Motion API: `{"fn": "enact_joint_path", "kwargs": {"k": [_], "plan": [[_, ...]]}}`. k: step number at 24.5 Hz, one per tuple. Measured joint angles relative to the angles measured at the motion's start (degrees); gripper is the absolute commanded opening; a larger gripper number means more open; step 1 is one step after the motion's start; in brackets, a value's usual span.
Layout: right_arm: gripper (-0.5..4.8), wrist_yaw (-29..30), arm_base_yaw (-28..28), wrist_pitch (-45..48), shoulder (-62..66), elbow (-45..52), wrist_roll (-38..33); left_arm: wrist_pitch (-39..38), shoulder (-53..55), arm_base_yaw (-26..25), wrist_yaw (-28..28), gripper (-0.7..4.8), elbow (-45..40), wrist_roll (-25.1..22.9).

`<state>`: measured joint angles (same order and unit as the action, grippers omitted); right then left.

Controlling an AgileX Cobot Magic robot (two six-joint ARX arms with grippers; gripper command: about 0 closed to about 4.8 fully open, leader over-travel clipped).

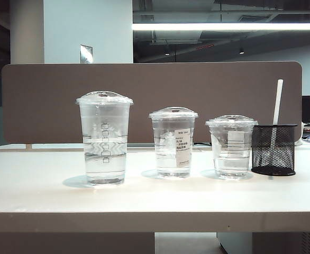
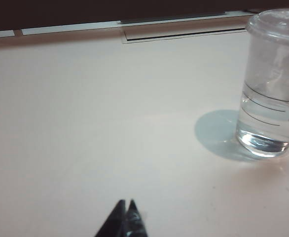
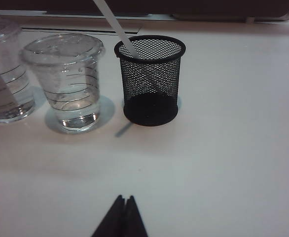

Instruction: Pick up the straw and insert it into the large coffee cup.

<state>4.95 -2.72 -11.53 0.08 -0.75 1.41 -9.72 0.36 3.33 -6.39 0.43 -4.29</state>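
Both grippers, left [image 2: 126, 207] and right [image 3: 125, 202], hover low over the table with fingers together. The straw [image 1: 277, 108] leans in the mesh holder [image 1: 273, 150], well apart from the large coffee cup [image 1: 105, 138]. The right should open and grip the straw high.

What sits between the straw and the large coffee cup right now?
The straw stands in the black mesh holder at the row's right end; the large coffee cup is at the left end. The medium cup and the shortest cup stand between them. Both grippers, left and right, are shut, short of everything.
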Motion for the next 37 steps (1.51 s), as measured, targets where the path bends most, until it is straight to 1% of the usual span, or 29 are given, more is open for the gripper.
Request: {"fn": "enact_joint_path", "kwargs": {"k": [8,10,13,14,18,20,24,27,28,29,30,32,33,34,37], "plan": [[0.0,0.0,0.0,0.0,0.0,0.0,0.0,-0.07,0.0,0.0,0.0,-0.02,0.07,0.0],[0.0,0.0,0.0,0.0,0.0,0.0,0.0,-1.75,0.07,0.0,0.0,-0.02,0.98,0.0],[0.0,0.0,0.0,0.0,0.0,0.0,0.0,-6.78,3.45,0.0,0.0,-0.02,6.38,0.0],[0.0,0.0,0.0,0.0,0.0,0.0,0.0,-10.21,6.43,0.0,0.0,-0.02,10.21,0.0],[0.0,0.0,0.0,0.0,0.0,0.0,0.0,-20.65,13.0,0.0,0.0,-0.02,20.0,0.0],[0.0,0.0,0.0,0.0,0.0,0.0,-0.02,-24.28,15.78,0.0,0.0,-0.02,24.92,0.0],[0.0,0.0,0.0,0.0,0.0,0.0,0.0,-25.9,21.33,0.0,0.0,-0.02,33.83,0.0],[0.0,0.0,0.0,0.0,0.0,0.0,0.0,-25.79,24.37,0.13,0.02,-0.02,42.86,0.0],[0.0,0.0,0.0,0.0,0.0,0.0,0.0,-25.64,24.87,0.76,0.04,-0.02,45.11,0.0],[0.0,0.0,0.0,0.0,0.0,0.0,0.0,-25.27,25.68,2.47,0.02,-0.02,48.74,0.0],[0.0,0.0,0.0,0.0,0.0,0.0,0.0,-25.11,25.81,3.54,0.0,-0.02,50.31,0.0],[0.0,0.0,0.0,0.0,0.0,0.0,0.0,-25.92,25.81,7.89,0.0,-0.02,55.74,0.04],[0.0,0.0,0.0,0.0,0.0,0.0,0.0,-26.29,25.79,8.92,0.0,-0.02,57.13,0.04],[0.0,0.0,0.0,0.0,0.0,0.0,0.0,-28.41,25.77,10.91,-0.22,-0.02,60.35,1.22],[0.0,0.0,0.0,0.0,0.0,0.0,0.0,-36.39,25.94,14.19,-1.77,-0.02,64.87,7.58]]}}
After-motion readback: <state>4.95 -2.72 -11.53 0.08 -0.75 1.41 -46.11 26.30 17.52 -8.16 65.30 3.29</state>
